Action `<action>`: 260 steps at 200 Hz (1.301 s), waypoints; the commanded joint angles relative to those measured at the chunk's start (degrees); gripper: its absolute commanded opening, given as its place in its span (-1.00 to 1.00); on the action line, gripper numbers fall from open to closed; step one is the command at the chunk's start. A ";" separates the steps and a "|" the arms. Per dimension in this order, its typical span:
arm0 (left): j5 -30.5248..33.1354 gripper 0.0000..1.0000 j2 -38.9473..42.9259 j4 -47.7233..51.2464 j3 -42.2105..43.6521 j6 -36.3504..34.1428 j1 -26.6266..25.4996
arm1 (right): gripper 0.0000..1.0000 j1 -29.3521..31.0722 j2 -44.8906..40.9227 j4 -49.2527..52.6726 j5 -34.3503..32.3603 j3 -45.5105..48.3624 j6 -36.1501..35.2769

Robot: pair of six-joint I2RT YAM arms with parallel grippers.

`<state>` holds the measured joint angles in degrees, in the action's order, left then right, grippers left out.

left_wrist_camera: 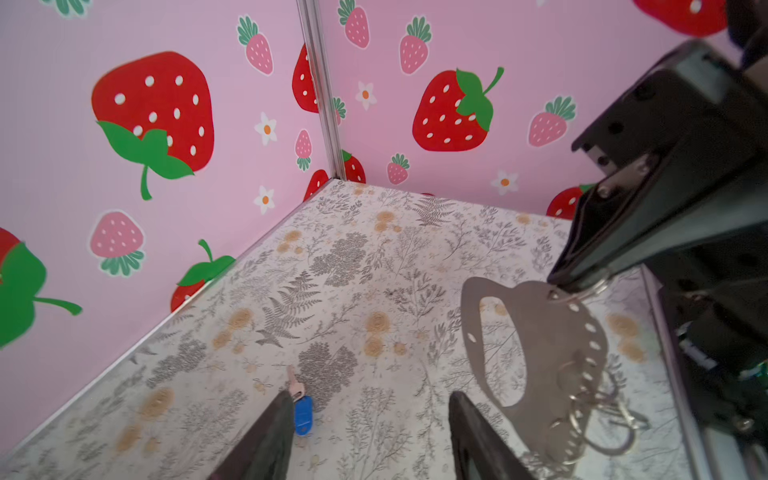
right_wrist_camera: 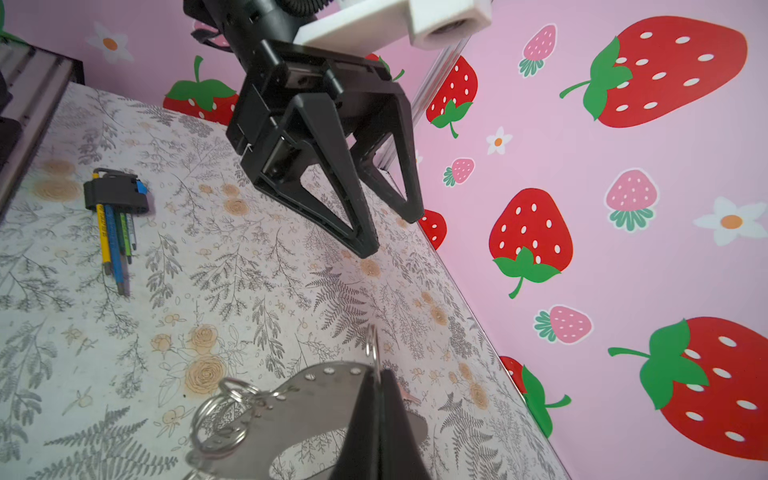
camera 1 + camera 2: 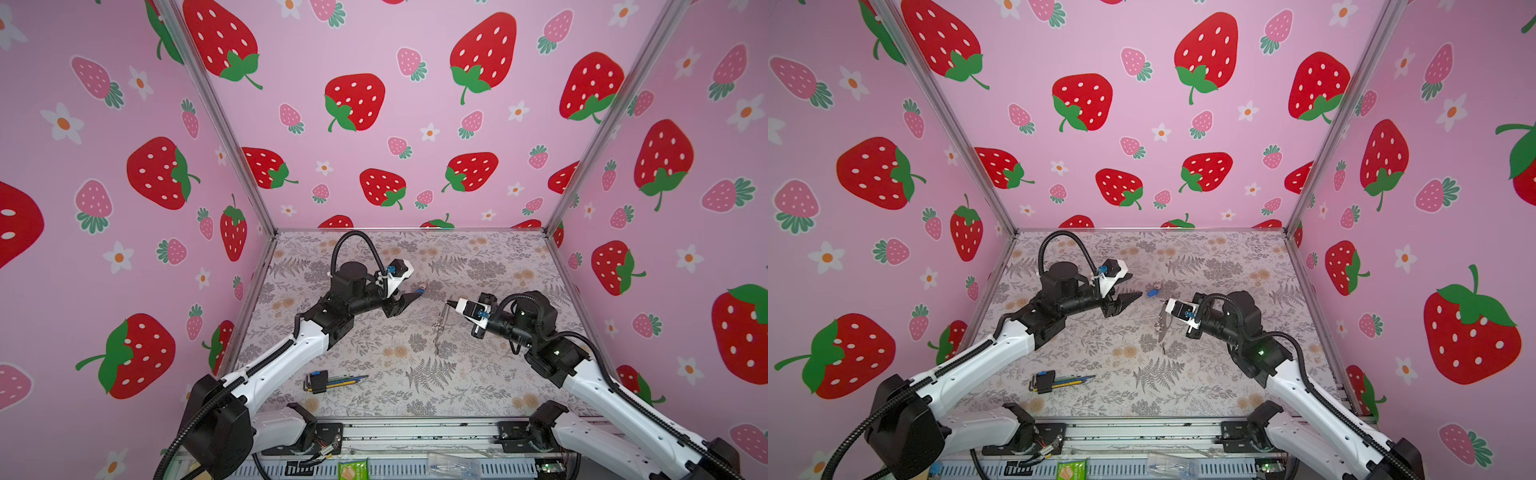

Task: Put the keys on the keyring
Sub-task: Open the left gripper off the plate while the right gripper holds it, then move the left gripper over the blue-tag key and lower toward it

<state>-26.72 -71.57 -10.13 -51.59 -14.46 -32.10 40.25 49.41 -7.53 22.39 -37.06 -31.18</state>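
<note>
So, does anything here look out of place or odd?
Yes: the blue-tagged key lies loose on the table beside the open left pincer, not on the keyring, which hangs from the shut right pincer. The hex-key bundle near the front edge seems unrelated.

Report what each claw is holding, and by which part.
Right claw grips the keyring at one end of its ring-lined edge. Left claw is open and holds nothing; the blue-tagged key lies on the table near it.
</note>
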 commanded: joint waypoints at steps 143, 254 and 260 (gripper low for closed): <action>11.21 0.53 -40.48 44.02 -43.53 17.12 4.41 | -1.00 -12.84 2.35 3.15 0.39 -0.92 12.02; 17.40 0.43 -61.51 59.49 -64.01 20.82 -0.87 | -1.00 -15.73 3.14 3.93 4.62 1.03 11.96; 18.20 0.43 -62.26 60.05 -64.88 21.32 -1.10 | -1.00 -15.73 3.15 3.94 5.05 1.04 11.97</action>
<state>-11.46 -132.64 46.28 -114.13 4.27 -31.64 24.84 53.47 -2.57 24.80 -36.34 -19.14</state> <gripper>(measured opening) 0.717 0.046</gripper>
